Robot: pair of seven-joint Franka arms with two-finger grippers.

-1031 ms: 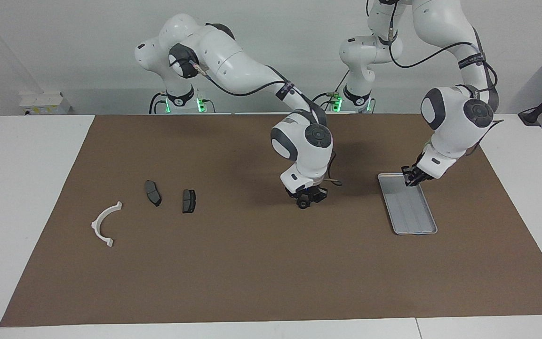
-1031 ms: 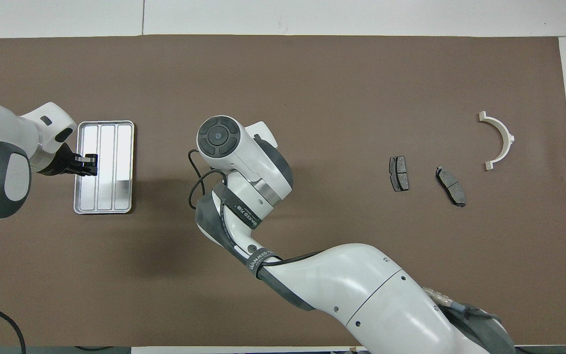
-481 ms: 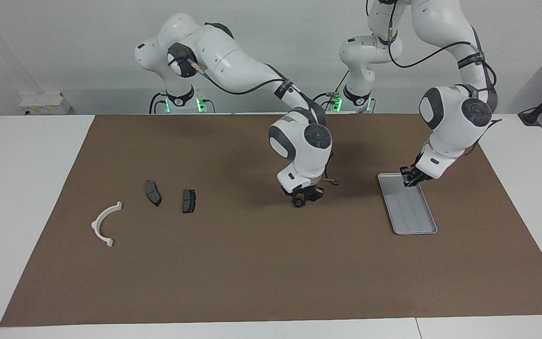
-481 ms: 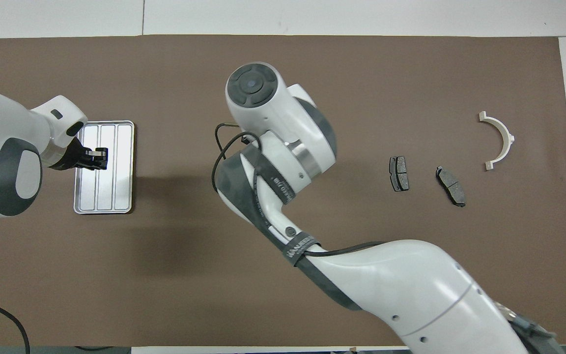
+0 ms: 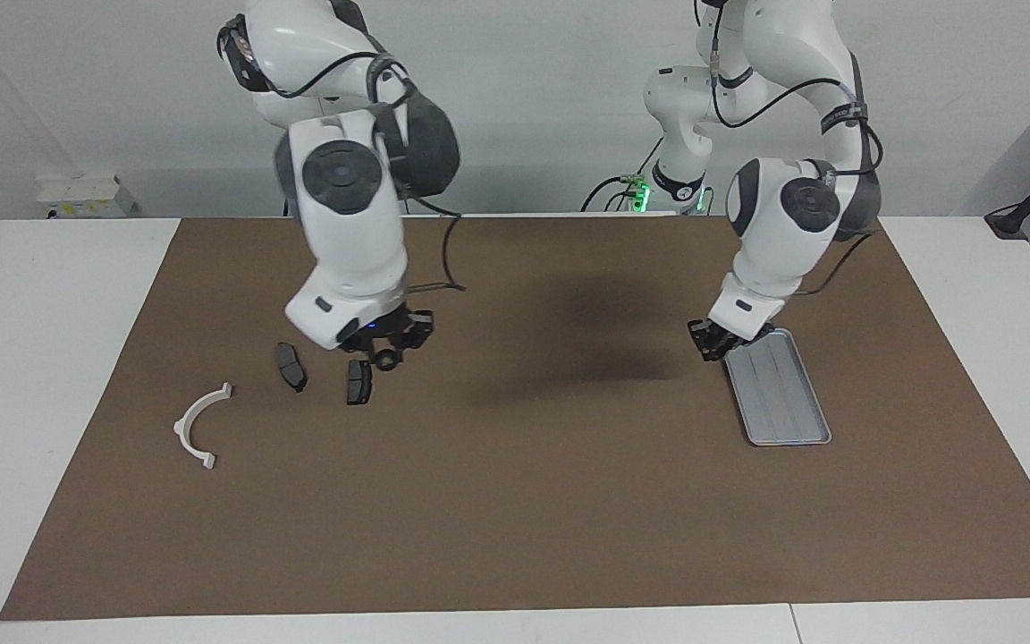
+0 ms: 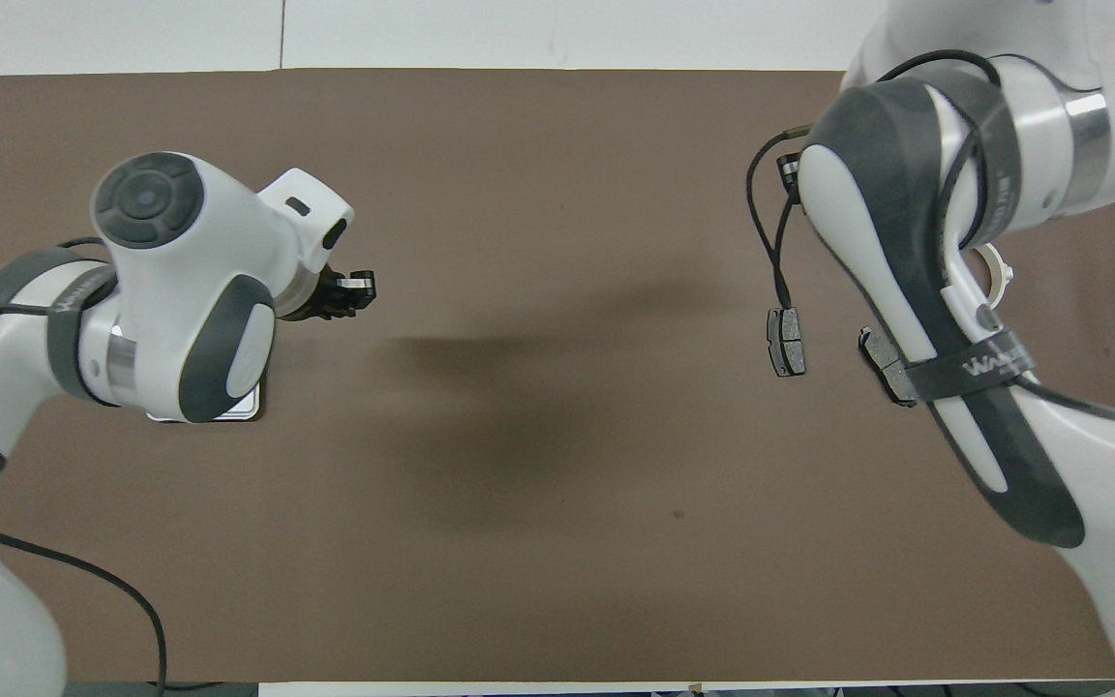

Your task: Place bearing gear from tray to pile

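Observation:
My right gripper (image 5: 385,355) is shut on a small dark round bearing gear (image 5: 384,362). It hangs high over the mat, off to the front of one dark brake pad (image 5: 358,382). The second pad (image 5: 291,367) and the white half-ring bracket (image 5: 200,426) lie beside it, toward the right arm's end. The silver tray (image 5: 779,394) lies empty toward the left arm's end. My left gripper (image 5: 710,343) is shut on something small, low over the mat beside the tray's corner nearest the robots. In the overhead view the left gripper (image 6: 356,287) shows, while the right arm hides the right gripper and the gear.
A brown mat (image 5: 515,501) covers the table between the tray and the pile. In the overhead view the left arm covers most of the tray (image 6: 228,414), and the right arm covers part of one pad (image 6: 891,373) and the bracket (image 6: 1000,276).
My right arm has swung from the middle of the mat to near the pile, carrying the gear. My left gripper has moved off the tray to beside its corner.

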